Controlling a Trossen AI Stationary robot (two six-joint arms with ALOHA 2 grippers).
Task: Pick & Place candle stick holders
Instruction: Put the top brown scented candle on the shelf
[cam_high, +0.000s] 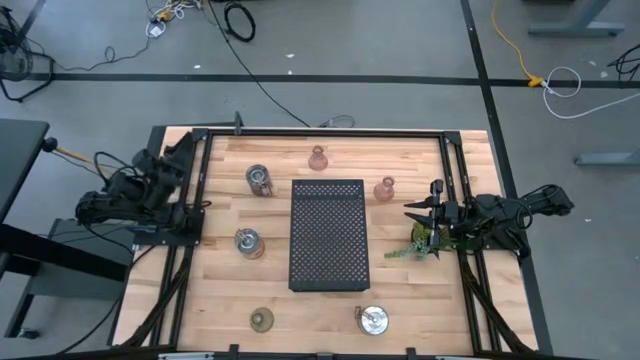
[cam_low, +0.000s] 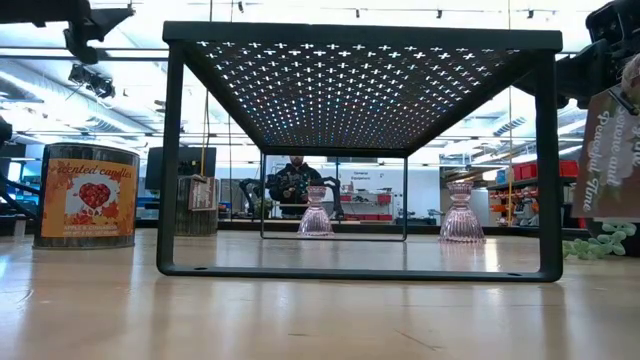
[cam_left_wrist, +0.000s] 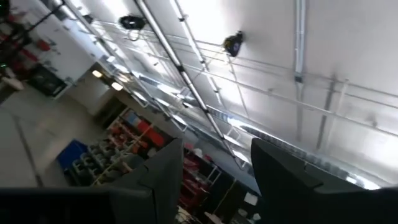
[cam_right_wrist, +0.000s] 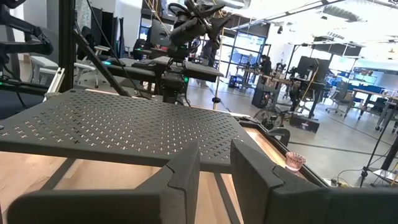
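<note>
At the far left of the high view we see the left arm folded back at the table's edge, its left gripper (cam_left_wrist: 214, 180) tilted up toward the ceiling with the fingers parted and nothing between them.

Moving right across the pale wooden table (cam_high: 215, 290), we find a silvery glass holder with a printed label (cam_high: 259, 179) toward the far side, a second silvery glass holder (cam_high: 248, 242) nearer us beside the tray, and the small olive-green round holder (cam_high: 262, 319) close to the near edge.

In the middle stands the black perforated rectangular tray on legs (cam_high: 328, 235). Just beyond its far edge sits one pink vase-shaped glass holder (cam_high: 318, 158); near its front right corner rests a third silvery round holder (cam_high: 373, 320).

To the tray's right, the second pink vase-shaped glass holder (cam_high: 385, 189) stands apart from it. Further right, the right gripper (cam_high: 418, 210) points toward the tray, fingers slightly spread, grasping nothing. A green leafy plant sprig (cam_high: 418, 245) lies just beside that arm.
</note>
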